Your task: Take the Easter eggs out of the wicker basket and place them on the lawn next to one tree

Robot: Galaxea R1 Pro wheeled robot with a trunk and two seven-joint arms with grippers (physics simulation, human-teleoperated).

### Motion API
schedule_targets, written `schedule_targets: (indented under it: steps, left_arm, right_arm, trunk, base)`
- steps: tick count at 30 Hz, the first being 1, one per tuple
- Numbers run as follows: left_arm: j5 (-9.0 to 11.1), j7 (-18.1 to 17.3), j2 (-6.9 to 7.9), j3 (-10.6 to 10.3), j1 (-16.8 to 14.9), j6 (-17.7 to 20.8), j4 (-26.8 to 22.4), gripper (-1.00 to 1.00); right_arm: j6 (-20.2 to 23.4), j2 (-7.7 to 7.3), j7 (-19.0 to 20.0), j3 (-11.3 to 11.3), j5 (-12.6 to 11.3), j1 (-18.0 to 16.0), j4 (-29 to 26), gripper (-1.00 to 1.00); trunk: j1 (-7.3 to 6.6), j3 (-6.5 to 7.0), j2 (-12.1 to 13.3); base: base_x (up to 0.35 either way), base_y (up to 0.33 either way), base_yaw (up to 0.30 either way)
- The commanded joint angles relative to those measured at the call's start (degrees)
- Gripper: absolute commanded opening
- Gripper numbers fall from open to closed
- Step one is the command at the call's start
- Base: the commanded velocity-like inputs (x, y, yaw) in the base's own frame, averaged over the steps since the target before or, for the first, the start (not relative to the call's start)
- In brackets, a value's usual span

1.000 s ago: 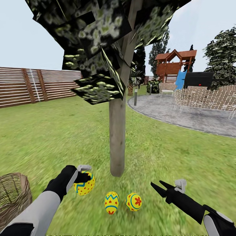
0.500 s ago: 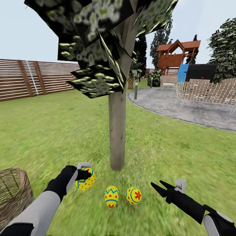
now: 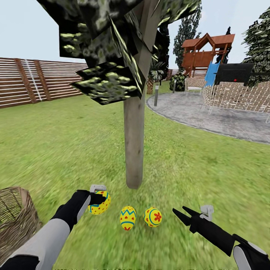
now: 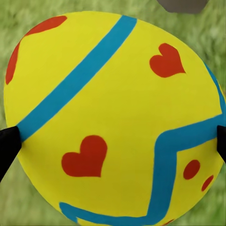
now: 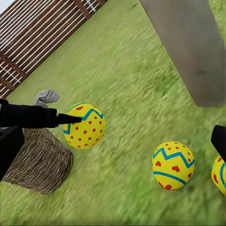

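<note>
The tree [image 3: 134,142] rises from the lawn [image 3: 67,142] just ahead of me. Two Easter eggs lie on the grass near its base: one with a blue zigzag [image 3: 128,218] [image 5: 173,165] and one with a red flower [image 3: 153,217]. My left gripper [image 3: 98,199] is shut on a third egg [image 3: 99,203] [image 4: 113,117] [image 5: 84,125], yellow with red dots and hearts, held just left of the other two. The right gripper [image 3: 180,213] stands open to the right of the eggs with nothing in it. At the lower left sits the wicker basket [image 3: 17,219] [image 5: 41,160].
A wooden slat fence [image 3: 33,84] runs along the back left. A grey paved patio [image 3: 210,118] with pale woven seats [image 3: 236,97] lies at right, with a playset [image 3: 206,56] beyond. The tree's low crown [image 3: 108,45] hangs overhead.
The view has tilted so everything sits slightly higher in frame. My left gripper has carried its egg a little toward the tree and the other two eggs. The right arm is unchanged.
</note>
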Motion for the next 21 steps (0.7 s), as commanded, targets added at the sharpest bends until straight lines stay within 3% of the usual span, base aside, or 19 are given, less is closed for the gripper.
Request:
schedule_targets:
  steps: [1,3,9,21]
  left_arm:
    - [0.2,0.0,0.07,-0.3,0.0,0.2,-0.1,-1.0]
    - [0.2,0.0,0.07,-0.4,0.0,0.2,-0.1,-1.0]
    - [0.2,0.0,0.07,-0.4,0.0,0.2,-0.1,-1.0]
    - [0.2,0.0,0.07,-0.4,0.0,0.2,-0.1,-1.0]
  right_arm:
    - [0.4,-0.02,0.3,-0.1,-0.5,0.0,-0.2,1.0]
    - [0.4,-0.09,1.0,-0.6,-0.8,0.0,-0.6,1.0]
    - [0.4,0.07,8.0,-6.1,-0.5,0.0,-0.8,1.0]
    - [0.4,0.12,8.2,-6.4,-0.1,0.0,-0.3,1.0]
  trunk:
    - [0.01,-0.28,0.0]
    - [0.06,-0.73,-0.1]
    - [0.22,-2.05,-0.1]
    - [0.53,-4.71,-0.3]
  base:
    - [0.0,0.0,0.0]
    - [0.0,0.0,0.0]
    - [0.0,0.0,0.0]
    - [0.0,0.0,0.0]
